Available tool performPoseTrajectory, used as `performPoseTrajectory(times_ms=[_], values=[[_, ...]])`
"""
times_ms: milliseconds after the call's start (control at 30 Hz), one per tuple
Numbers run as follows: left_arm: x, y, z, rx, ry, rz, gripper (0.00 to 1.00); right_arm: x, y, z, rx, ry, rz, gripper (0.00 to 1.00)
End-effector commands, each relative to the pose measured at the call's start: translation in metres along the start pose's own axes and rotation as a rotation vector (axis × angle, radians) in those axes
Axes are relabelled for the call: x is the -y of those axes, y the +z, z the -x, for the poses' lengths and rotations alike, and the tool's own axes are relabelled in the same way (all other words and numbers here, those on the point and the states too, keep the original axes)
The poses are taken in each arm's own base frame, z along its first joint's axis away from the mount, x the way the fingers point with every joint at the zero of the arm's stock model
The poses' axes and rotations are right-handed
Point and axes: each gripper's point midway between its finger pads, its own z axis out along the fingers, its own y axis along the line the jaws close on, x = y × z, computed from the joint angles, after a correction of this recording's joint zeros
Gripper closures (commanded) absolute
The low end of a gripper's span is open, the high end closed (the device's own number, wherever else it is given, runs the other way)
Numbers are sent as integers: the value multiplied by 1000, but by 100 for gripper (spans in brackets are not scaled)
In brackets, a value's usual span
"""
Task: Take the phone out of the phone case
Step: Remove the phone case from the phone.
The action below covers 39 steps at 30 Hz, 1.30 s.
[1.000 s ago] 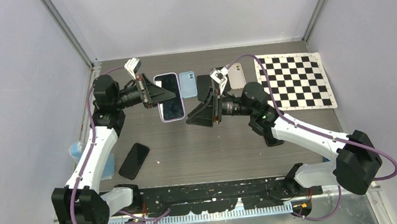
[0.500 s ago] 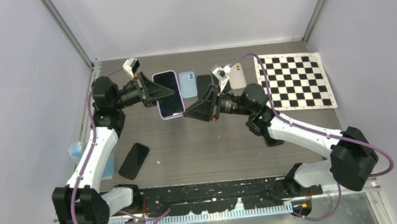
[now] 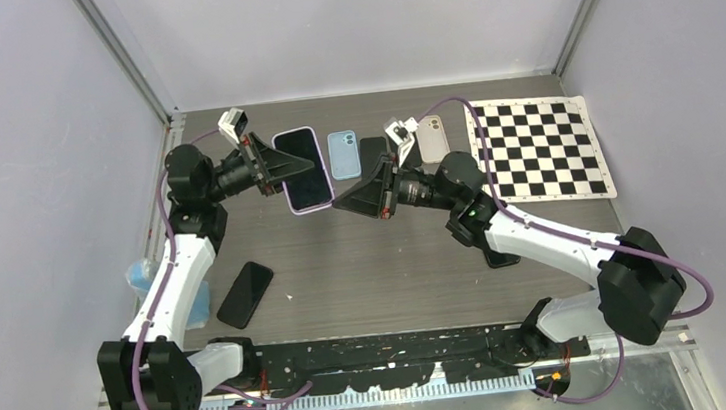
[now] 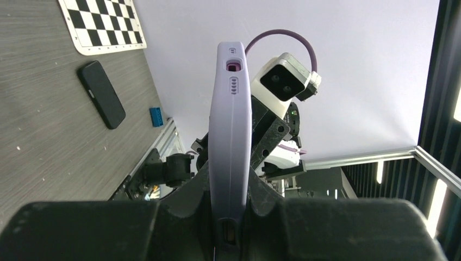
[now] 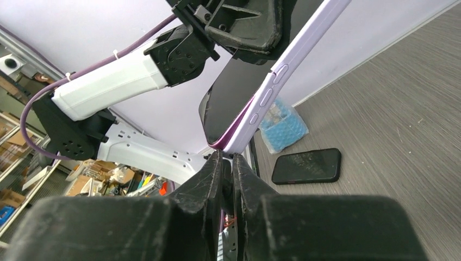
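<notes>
The left gripper (image 3: 273,169) has its jaws clamped on the lilac phone case (image 3: 311,206), phone (image 3: 301,166) inside, above the table (image 3: 395,262). The right gripper (image 5: 227,157) pinches its corner with narrow jaws. A blue case (image 3: 344,155), black phone (image 3: 245,294) and checkerboard (image 3: 539,148) lie nearby.

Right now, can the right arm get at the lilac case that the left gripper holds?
Likely yes: the right gripper seems to pinch a corner of the lilac case; nothing blocks the way.

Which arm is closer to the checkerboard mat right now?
Right. The right arm reaches past the near left corner of the checkerboard mat; the left arm is far off on the opposite side.
</notes>
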Motion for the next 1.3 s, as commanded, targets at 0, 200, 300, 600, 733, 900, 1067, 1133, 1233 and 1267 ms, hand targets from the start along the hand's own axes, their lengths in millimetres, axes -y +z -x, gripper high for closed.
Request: performPoseTrajectory(times_ms=[0, 200, 300, 600, 733, 900, 1067, 1133, 1233, 1267], values=[[32, -3, -21, -63, 121, -92, 100, 16, 14, 25, 99, 22, -93, 84], [41, 1, -36, -128, 177, -134, 100, 34, 23, 28, 122, 191, -180, 83], [44, 2, -37, -125, 181, -141, 100, 60, 23, 15, 84, 264, -301, 86], [74, 0, -31, -95, 132, -219, 100, 120, 4, -12, 45, 260, -578, 90], [70, 2, -28, -83, 124, -205, 100, 115, 7, -5, 55, 232, -546, 90], [54, 1, -18, -44, 133, -155, 100, 96, 0, 4, 67, 176, -458, 82], [24, -14, 7, 50, 111, -62, 100, 49, -22, 38, 216, 101, -196, 48], [13, -16, 15, 84, 75, -40, 100, 37, -29, 37, 215, 92, -141, 42], [-1, -15, 22, 125, -7, -16, 100, 17, -29, 36, 172, 73, -59, 39], [-6, -15, 25, 140, -40, -7, 100, 7, -28, 35, 151, 80, -15, 38]])
